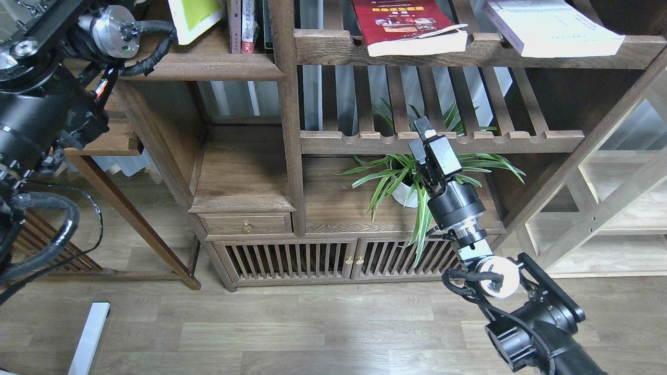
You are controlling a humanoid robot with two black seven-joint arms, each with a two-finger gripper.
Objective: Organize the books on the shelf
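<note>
My right tool (423, 127) stands in front of the slatted rack (443, 140), its tip just over the scalloped rail. It is dark and I see it almost end-on, so I cannot tell if its fingers are wide or narrow. It holds nothing that I can see. Just behind it, at about 7 o'clock from the tip, is a green plant (411, 174) in a white pot.

My left arm comes in at the top left corner. Its tool is outside the view, so its state is not visible.

The yellow-green book (195, 15) is at 11 o'clock in the view, tilted above the dark-brown shelf (208, 62), its lower corner close to the board; its upper part is cut by the edge. Just beside it, at 3 o'clock from it, thin books (242, 26) stand upright on the same shelf.

The red book (406, 26) lies flat at 12 o'clock on the upper slatted rack (333, 47), its white page edge over the front rail. The pale book (552, 26) lies at 1 o'clock on the same rack, well apart from the red one.
</note>
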